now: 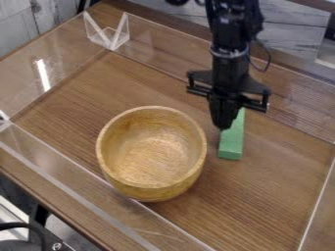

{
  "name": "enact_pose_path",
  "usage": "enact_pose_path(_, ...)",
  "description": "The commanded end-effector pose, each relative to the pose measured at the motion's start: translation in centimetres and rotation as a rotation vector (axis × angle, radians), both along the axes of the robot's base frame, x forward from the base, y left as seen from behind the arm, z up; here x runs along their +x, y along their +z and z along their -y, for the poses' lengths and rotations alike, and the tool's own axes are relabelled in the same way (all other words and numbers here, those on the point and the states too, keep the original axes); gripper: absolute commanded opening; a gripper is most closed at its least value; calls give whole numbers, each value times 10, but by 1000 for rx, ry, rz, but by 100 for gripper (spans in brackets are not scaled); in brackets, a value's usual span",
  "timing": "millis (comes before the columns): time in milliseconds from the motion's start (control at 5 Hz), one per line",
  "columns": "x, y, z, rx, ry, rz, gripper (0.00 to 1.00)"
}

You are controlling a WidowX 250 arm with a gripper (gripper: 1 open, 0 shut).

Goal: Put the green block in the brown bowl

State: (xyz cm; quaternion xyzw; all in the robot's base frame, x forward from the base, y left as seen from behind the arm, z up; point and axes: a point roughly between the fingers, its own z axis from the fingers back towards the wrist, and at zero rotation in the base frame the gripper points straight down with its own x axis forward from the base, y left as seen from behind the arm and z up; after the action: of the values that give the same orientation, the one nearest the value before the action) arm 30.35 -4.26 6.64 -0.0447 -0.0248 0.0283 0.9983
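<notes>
Green block sits just right of the brown wooden bowl, near its wall but apart, over the wood-grain tabletop. My pincer points straight down, pinched shut, empty, near the block's far end. The near end isn't clear of the wood. Step, as I read it: grasp still to be made. Next move needs the pincer opened and the block gripped, then ht above the rim, a carry left over bowl ctr, then release. Long bar, so line it up w/ the opening.
</notes>
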Motion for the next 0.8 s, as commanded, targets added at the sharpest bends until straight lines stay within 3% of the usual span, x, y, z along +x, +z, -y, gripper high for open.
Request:
enact_pose_path(0, 2, 49, -7, -3, -9, 86, 0)
enact_pose_path(400, -12, 106, -20, -7, -18, 118, 0)
enact_pose_path(600, -14, 87, -17, -1, -26, 117, 100)
